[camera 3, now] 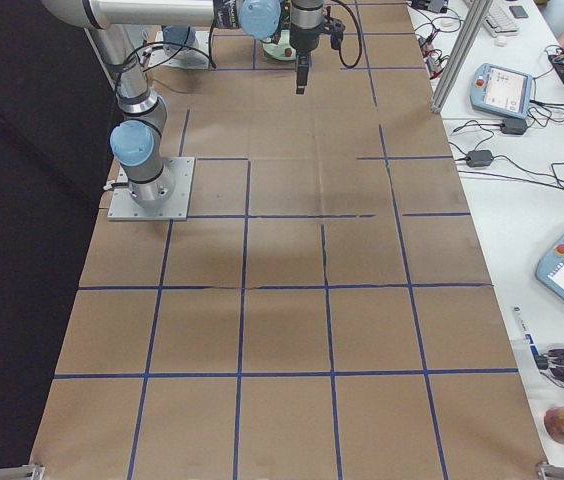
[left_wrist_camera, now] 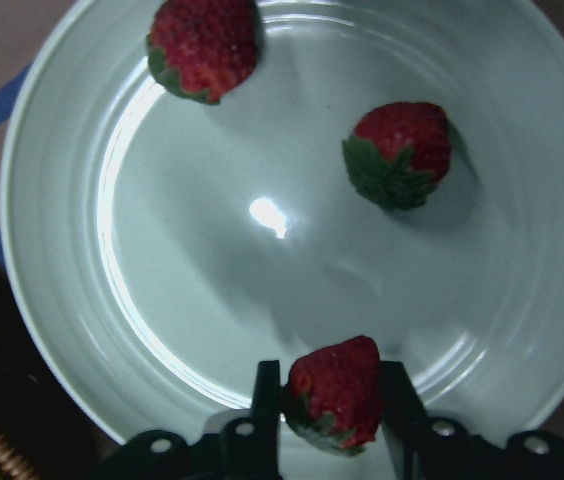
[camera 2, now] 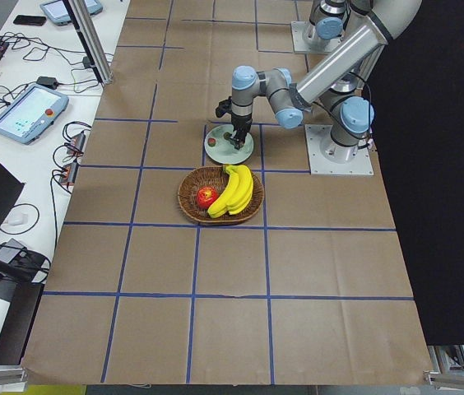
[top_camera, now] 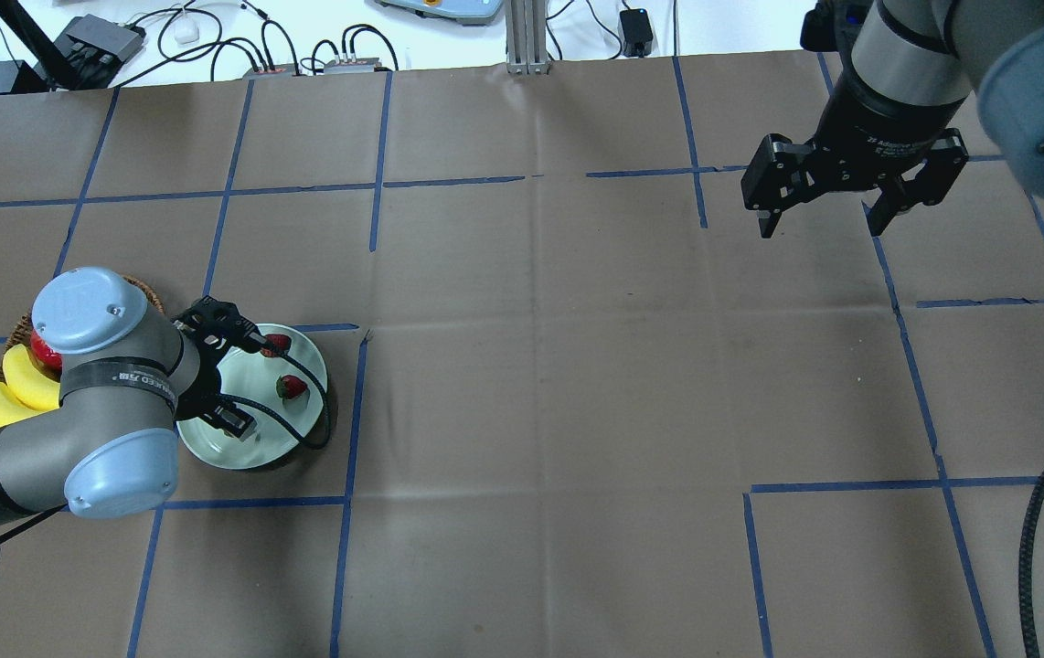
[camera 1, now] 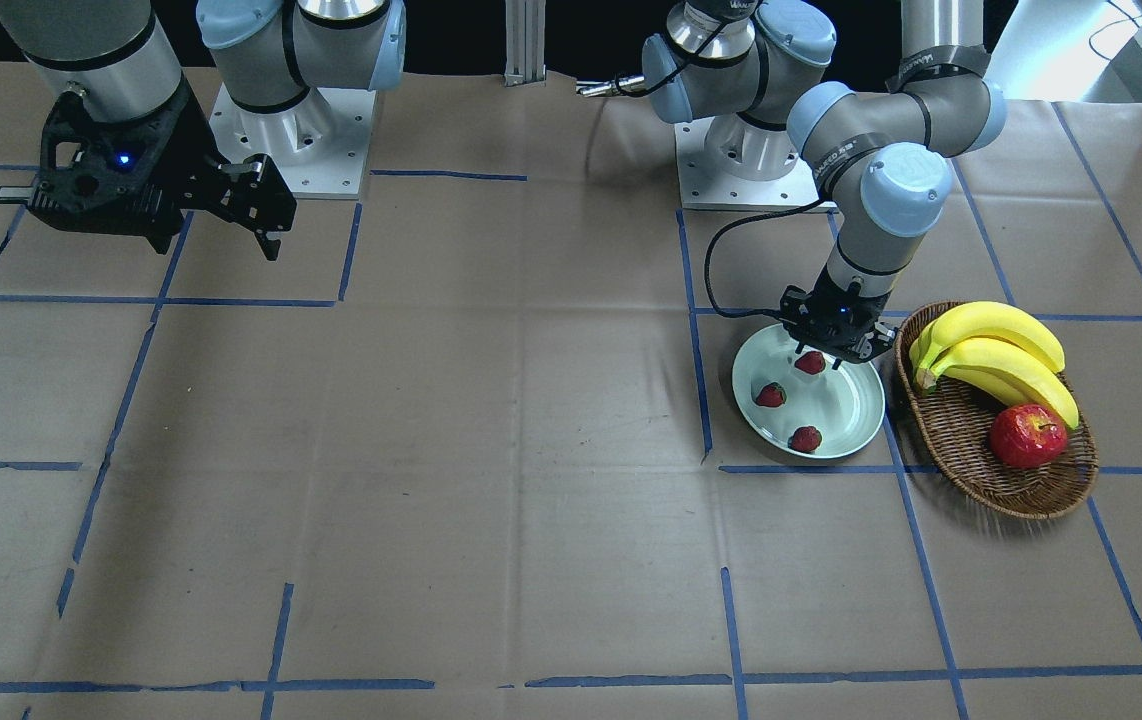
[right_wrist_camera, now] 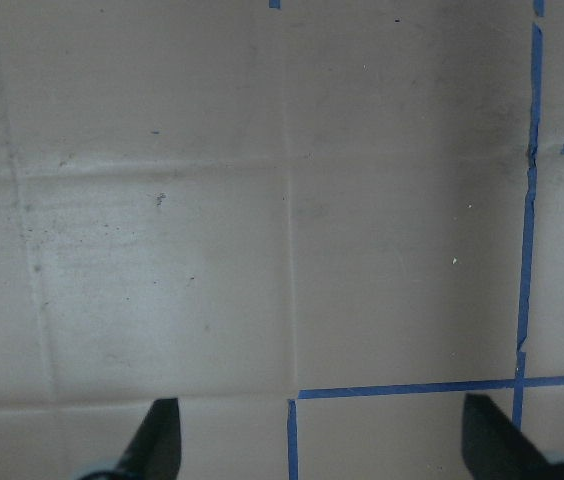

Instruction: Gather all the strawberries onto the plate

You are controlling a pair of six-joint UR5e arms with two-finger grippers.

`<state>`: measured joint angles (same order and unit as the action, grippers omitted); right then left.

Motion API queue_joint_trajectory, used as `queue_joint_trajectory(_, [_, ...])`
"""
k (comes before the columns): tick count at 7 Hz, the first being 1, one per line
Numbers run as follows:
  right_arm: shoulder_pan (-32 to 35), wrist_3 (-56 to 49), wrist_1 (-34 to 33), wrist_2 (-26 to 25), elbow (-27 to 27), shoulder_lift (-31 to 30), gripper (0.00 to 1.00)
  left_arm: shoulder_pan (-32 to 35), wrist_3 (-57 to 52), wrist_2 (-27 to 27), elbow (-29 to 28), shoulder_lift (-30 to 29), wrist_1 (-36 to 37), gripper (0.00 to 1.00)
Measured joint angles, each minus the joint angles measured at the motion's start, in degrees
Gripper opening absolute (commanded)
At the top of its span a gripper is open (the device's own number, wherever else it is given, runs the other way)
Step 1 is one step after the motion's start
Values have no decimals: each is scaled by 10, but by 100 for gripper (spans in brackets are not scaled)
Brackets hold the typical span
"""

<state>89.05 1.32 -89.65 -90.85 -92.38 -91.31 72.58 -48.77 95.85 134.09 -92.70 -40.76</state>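
Note:
The pale green plate lies beside the basket, and in the left wrist view the plate fills the frame. Two strawberries rest on it. A third strawberry sits between the fingers of my left gripper, which is opening to set it down on the plate. In the front view that same strawberry is under the left gripper. Far off on the other side of the table, my right gripper hovers open with nothing in it.
An oval wicker basket right next to the plate holds a bunch of bananas and a red apple. Brown paper with blue tape lines covers the table. Cables and devices lie along the far edge.

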Motion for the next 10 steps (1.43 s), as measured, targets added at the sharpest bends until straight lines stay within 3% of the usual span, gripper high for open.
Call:
queue_joint_trajectory(2, [0,0,0,0,0,0,100,8,25,-8,-17,19,-16,99])
queue_joint_trajectory(5, [0,0,0,0,-2,0,100,82,209,-48,-87,62,-155,99])
queue_joint_trajectory(10, [0,0,0,0,-3,-1,100,255,502,-67,-340,78,-499,99])
